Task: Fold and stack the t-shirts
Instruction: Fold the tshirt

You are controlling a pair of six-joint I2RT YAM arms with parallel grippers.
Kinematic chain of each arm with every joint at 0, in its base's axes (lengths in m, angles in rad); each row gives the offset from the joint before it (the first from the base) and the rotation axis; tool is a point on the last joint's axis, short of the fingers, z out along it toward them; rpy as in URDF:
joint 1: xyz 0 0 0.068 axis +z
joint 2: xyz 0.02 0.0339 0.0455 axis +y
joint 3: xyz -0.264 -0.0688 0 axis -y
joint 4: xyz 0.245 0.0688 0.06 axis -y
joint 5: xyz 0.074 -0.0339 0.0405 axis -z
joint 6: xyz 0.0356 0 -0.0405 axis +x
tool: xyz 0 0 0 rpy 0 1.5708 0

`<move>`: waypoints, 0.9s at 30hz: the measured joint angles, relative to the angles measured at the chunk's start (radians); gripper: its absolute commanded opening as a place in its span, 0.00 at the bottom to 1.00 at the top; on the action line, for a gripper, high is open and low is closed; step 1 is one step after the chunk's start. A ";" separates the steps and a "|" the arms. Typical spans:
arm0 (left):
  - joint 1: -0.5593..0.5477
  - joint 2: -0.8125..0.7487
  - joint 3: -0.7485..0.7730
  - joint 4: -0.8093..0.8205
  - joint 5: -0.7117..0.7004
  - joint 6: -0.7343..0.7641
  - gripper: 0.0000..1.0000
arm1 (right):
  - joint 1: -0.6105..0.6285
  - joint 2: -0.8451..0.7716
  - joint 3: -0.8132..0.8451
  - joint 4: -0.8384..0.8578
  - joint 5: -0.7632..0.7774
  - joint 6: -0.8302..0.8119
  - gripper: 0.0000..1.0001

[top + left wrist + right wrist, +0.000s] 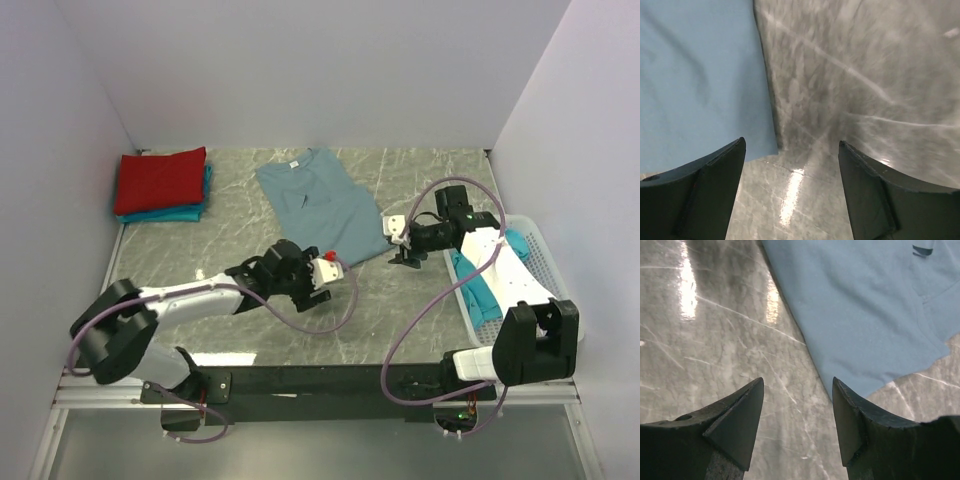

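A slate-blue t-shirt (325,205) lies flat on the marble table, its white neck label at the far end. My left gripper (322,266) hovers open at the shirt's near-left hem corner. In the left wrist view the shirt (695,75) fills the upper left, and the open left gripper (792,143) has the shirt's corner between its jaws. My right gripper (400,250) is open at the near-right corner. The right wrist view has the shirt (865,305) just beyond the empty right gripper (797,381). A folded red t-shirt (160,180) rests on a folded teal t-shirt (188,212) at the far left.
A white perforated basket (541,250) stands at the table's right edge beside the right arm, holding teal t-shirts (478,285). White walls close in the table on the left, back and right. Purple cables loop off both arms.
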 measured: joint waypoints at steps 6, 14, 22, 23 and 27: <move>-0.039 0.154 0.032 0.014 -0.142 0.047 0.73 | -0.037 -0.008 -0.021 0.001 -0.033 -0.010 0.64; -0.040 0.269 0.090 0.035 -0.315 0.070 0.34 | -0.082 -0.016 -0.070 0.016 -0.029 -0.065 0.64; -0.043 0.285 0.063 0.069 -0.389 0.090 0.01 | -0.077 -0.042 -0.182 0.069 0.066 -0.289 0.67; -0.043 0.280 0.057 0.077 -0.389 0.091 0.01 | -0.071 -0.036 -0.183 0.072 0.082 -0.324 0.67; -0.042 0.244 0.021 0.077 -0.376 0.094 0.01 | -0.014 0.008 -0.188 0.138 0.158 -0.414 0.67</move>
